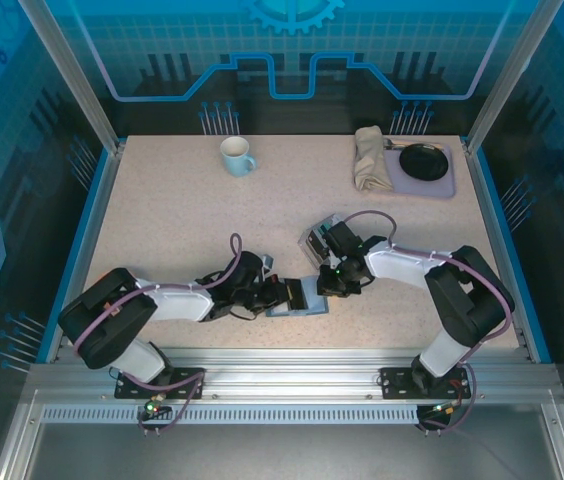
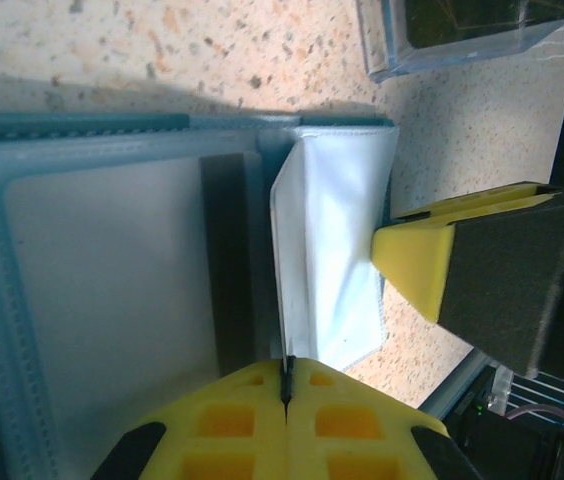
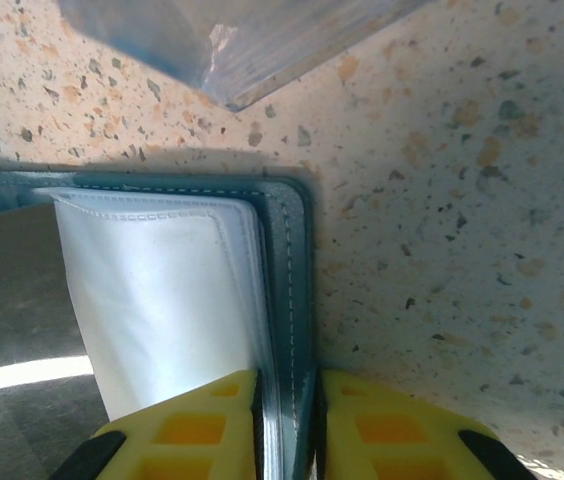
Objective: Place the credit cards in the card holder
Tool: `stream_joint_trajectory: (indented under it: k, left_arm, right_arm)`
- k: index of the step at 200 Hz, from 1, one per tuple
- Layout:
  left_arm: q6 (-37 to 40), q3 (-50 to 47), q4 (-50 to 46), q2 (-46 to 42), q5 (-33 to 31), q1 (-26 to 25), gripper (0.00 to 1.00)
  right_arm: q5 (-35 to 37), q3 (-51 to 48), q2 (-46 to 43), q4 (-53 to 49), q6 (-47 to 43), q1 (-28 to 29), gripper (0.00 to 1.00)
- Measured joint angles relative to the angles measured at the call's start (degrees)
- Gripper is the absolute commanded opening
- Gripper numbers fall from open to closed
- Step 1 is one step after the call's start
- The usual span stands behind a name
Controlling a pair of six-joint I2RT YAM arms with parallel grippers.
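The blue-teal card holder (image 1: 300, 299) lies open on the table between both arms. My left gripper (image 1: 280, 293) is shut on a dark credit card, holding it at the mouth of one clear inner sleeve (image 2: 327, 250); the pinch shows in the left wrist view (image 2: 287, 366). My right gripper (image 1: 324, 284) is shut on the card holder's teal cover (image 3: 292, 290) together with the sleeves beside it, at its edge (image 3: 288, 388). One of its yellow fingers (image 2: 414, 262) shows in the left wrist view. A pale panel with a dark stripe (image 2: 227, 260) lies under a sleeve. Other credit cards stand in the rack (image 1: 315, 240).
The clear tiered rack (image 2: 452, 35) stands just beyond the card holder, close to my right arm. A pale mug (image 1: 236, 155) is at the back left. At the back right a grey tray (image 1: 444, 183) carries a black dish (image 1: 423, 160), with a folded cloth (image 1: 369, 158) beside it.
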Motion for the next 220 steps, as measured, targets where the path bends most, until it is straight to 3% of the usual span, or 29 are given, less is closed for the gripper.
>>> stream_joint_trajectory:
  k: [220]
  left_arm:
    - [3.32,4.74,-1.44,5.42,2.27,-0.55,0.0]
  right_arm:
    - [-2.05,-0.55,-0.02,0.85,0.46,-0.85,0.19]
